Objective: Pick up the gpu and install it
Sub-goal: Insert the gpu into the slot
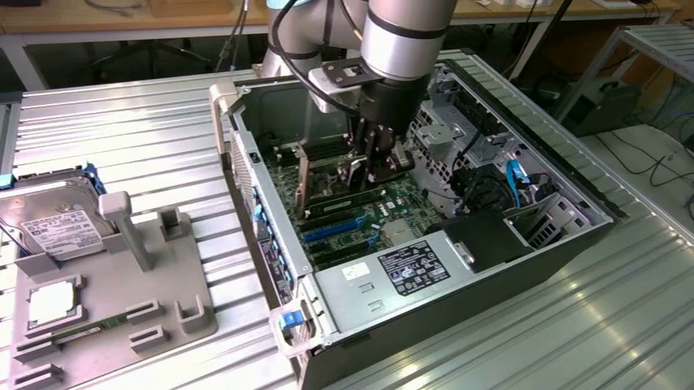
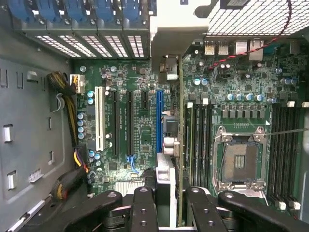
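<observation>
I have the graphics card clamped between the gripper fingers, with the jaws part-closed on its two faces. It hangs inside the computer case, just above the motherboard, and is not yet seated.

In the wrist view I see the card edge-on. Its thin edge runs alongside the long blue slot, and the silver end bracket points at the rear panel openings.

As I judge it, the step in hand is the line-up. I'd want the card's edge squarely over that slot and dead upright, with the bracket meeting its opening, before any push.

The memory slots sit just beside the card on its far side from the blue slot, with the empty processor socket beyond them. Neither should be brushed. A cable bundle lies well apart.

Outside the case, the hard drive sits by a grey holder.
</observation>
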### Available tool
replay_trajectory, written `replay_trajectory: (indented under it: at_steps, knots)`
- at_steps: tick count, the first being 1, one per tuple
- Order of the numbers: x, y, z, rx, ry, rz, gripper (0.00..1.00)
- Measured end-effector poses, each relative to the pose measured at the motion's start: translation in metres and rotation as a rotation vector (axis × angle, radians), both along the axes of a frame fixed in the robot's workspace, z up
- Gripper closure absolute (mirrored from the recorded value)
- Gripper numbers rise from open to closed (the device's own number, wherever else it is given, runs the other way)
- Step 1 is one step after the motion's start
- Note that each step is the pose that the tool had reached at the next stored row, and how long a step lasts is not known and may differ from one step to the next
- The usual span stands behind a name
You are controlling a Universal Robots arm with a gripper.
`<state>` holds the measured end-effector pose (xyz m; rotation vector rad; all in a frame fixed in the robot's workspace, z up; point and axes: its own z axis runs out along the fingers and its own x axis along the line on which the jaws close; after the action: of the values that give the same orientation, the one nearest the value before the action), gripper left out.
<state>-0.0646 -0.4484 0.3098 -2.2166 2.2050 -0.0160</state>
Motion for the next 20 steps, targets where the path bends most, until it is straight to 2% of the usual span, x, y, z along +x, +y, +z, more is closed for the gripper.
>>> replay_trajectory:
  at_steps: [8, 14, 20]
  knots:
    - [-0.005, -0.0007, -0.0164, 0.0001, 0.0000, 0.000, 0.72]
    - [-0.011, -0.0011, -0.0228, 0.0000, 0.0001, 0.000, 0.72]
    - [-0.011, -0.0039, -0.0293, 0.0000, 0.0000, 0.000, 0.72]
